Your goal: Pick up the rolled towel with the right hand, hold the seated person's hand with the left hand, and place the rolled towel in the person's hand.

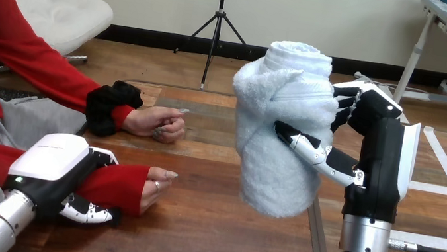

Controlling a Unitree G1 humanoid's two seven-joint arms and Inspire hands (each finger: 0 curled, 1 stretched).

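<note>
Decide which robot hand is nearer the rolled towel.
Right. The right hand is curled round the rolled towel; the left hand is apart from it at the view's left, curled round the person's wrist.

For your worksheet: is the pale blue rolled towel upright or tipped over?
Upright: the pale blue rolled towel is held on end by the right hand.

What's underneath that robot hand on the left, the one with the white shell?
The person's red-sleeved forearm lies under the left hand, whose fingers curl round it. The person's nearer hand sticks out past it. The sleeve under the palm is covered.
</note>
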